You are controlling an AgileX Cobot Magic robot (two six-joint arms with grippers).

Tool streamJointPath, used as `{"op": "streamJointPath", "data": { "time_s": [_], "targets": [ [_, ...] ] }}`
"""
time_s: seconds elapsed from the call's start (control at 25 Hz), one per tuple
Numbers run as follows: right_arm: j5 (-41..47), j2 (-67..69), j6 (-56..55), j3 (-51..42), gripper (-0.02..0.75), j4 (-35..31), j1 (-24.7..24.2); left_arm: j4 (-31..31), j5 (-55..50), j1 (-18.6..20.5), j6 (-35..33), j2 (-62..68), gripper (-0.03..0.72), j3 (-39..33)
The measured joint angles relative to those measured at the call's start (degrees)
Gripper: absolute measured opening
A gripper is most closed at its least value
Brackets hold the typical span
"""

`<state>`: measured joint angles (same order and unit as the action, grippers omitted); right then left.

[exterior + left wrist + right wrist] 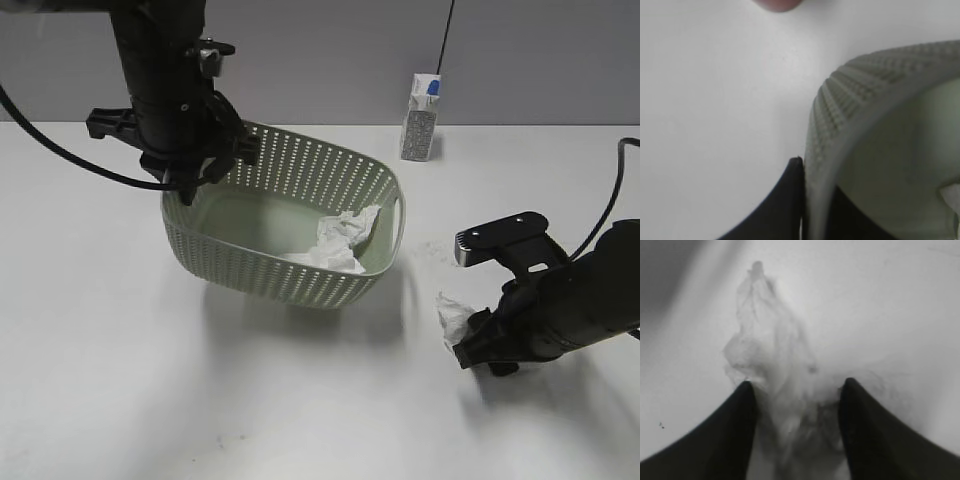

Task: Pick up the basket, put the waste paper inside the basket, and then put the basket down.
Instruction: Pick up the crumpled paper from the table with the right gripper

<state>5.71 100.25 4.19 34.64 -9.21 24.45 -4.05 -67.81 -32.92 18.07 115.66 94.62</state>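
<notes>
The pale green basket (pixel 290 285) hangs tilted above the table, its left side raised. My left gripper (pixel 190 180) is shut on its left rim; in the left wrist view the rim (pixel 865 100) runs between the two fingers (pixel 812 200). Crumpled white waste paper (pixel 340 245) lies inside the basket at its low right end, and an edge of it shows in the left wrist view (pixel 952 195). Another piece of waste paper (pixel 452 315) lies on the table to the basket's right. My right gripper (pixel 470 345) is low over it, open, with the paper (pixel 770 350) between its fingers (pixel 797 390).
A small white-and-blue carton (pixel 420 118) stands upright at the back of the white table, behind the basket's right end. A black cable hangs down above it. A grey wall runs along the far edge.
</notes>
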Motion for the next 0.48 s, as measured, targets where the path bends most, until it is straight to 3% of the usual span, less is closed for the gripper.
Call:
{"op": "streamJointPath", "data": {
  "time_s": [0.08,0.16,0.48],
  "targets": [
    [2.0,-1.0,0.0,0.5,0.138,0.0,-0.1,0.0,0.0,0.0,0.0,0.0,0.0,0.0],
    [4.5,-4.1,0.0,1.3,0.035,0.0,-0.1,-0.1,0.0,0.1,0.0,0.0,0.0,0.0],
    [5.0,-23.0,0.0,12.6,0.008,-0.1,-0.1,-0.1,0.7,0.1,0.0,0.0,0.0,0.0]
  ]
}}
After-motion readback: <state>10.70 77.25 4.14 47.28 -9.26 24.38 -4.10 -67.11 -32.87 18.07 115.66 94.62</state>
